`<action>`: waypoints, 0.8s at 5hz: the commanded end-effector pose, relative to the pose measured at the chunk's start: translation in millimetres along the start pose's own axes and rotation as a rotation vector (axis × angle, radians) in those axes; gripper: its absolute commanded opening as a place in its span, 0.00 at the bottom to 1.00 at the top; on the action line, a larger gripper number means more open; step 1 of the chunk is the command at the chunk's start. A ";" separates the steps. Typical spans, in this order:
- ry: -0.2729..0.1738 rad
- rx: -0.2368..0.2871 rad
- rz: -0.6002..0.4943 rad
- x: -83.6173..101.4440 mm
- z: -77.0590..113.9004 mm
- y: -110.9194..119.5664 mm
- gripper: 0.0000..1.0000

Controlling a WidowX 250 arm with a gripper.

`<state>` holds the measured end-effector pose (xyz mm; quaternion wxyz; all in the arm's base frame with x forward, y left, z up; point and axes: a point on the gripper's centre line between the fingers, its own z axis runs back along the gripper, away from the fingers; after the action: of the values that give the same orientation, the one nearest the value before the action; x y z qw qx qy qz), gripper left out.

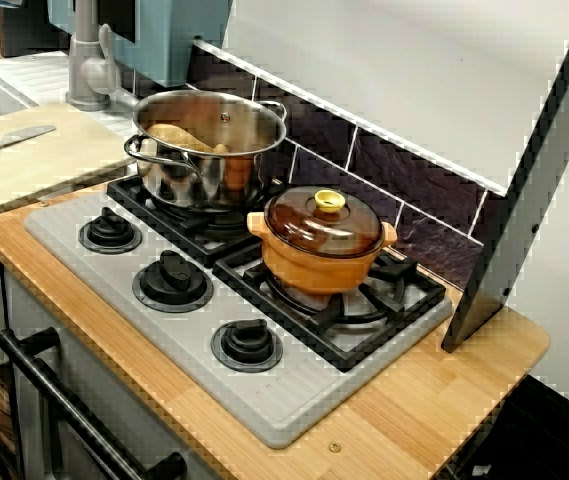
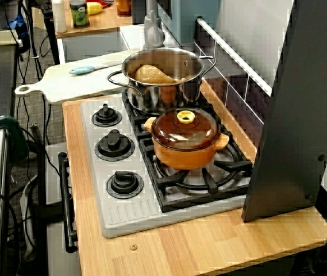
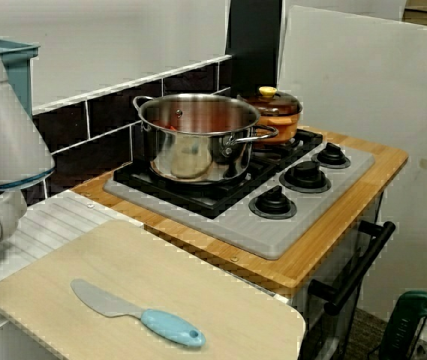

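1. End effector: not shown in any view, so whether it is open or closed cannot be told. Only a grey-white sink tap (image 3: 3, 142) is seen, at the left edge of the view from the board end.

2. Knife (image 3: 134, 313): pale blade, light blue handle. It is laid flat on the cutting board (image 3: 198, 285), in the lower left of that view. It is the item nearest the sink tap and is well apart from the pots.

3. Steel pot (image 1: 199, 185): two handles, uncovered. It is placed on the rear burner grate, in the upper centre of the view from the stove front. A pale, rounded food item (image 1: 174, 137) is seen inside.

4. Orange pot (image 1: 314, 268): placed on the next grate, just beside the steel pot. It is covered by a brown glass lid (image 1: 349, 228) with a yellow knob (image 1: 330, 201).

5. Grey hob (image 1: 294, 400): set into the wooden tabletop (image 1: 444, 390), with three black dials (image 1: 172, 281) along its front.

6. Dark panel (image 1: 524, 220): leaned at the right of the frame.
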<state>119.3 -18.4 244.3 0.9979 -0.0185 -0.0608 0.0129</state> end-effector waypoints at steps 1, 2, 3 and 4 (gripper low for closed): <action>0.000 0.000 0.000 0.0 0.0 0.0 1.00; 0.012 0.040 0.045 23.7 -11.5 -9.4 1.00; 0.007 0.064 0.099 52.3 -20.0 -8.7 1.00; -0.027 0.091 0.125 79.9 -27.0 -5.4 1.00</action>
<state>198.2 -24.4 217.8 0.9956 0.0270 -0.0545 0.0706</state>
